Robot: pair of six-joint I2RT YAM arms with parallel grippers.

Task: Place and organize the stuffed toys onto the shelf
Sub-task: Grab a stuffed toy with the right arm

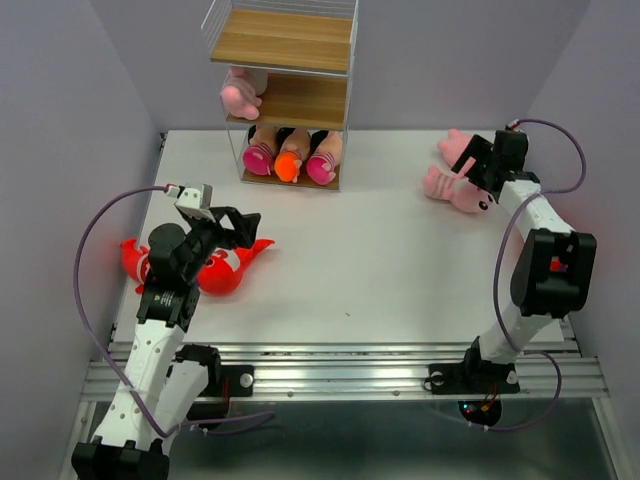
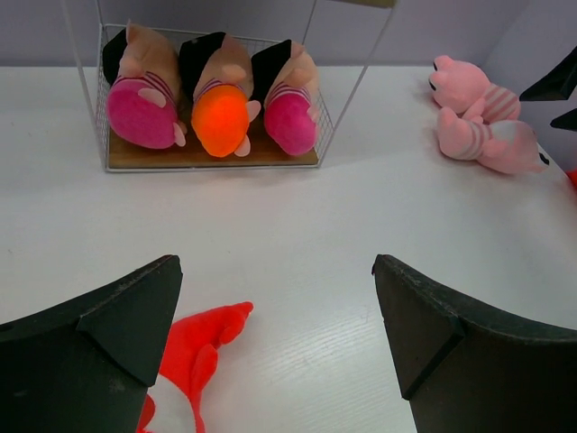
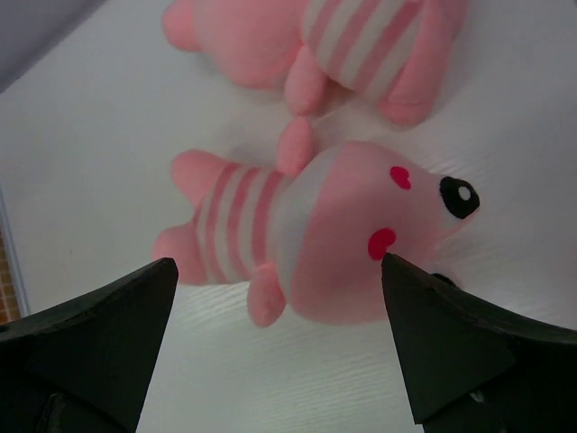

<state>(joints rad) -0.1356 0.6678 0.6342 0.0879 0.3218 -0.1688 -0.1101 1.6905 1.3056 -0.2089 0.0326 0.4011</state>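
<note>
Left tool [image 1: 243, 228] wide, empty, over red sharks [image 1: 225, 270] at table's [image 1: 380, 280] left edge; right tool [image 1: 468, 168] wide over two pink animals [image 1: 450, 185], far right corner. Shelf [image 1: 290, 40] holds three dolls [image 1: 290, 160], one pink animal [image 1: 240, 95]; rest pending.

1. The left arm [image 1: 160, 300] rises from its base at the near left, elbow bent, with the wrist tipped forward and to the right.
2. The left tool [image 1: 245, 228] stands wide open and grips nothing.
3. The right arm [image 1: 535, 250] reaches far forward, folded at the elbow, with the wrist angled down and to the left.
4. The right tool [image 1: 468, 168] is spread wide, with nothing clamped between its fingers.
</note>
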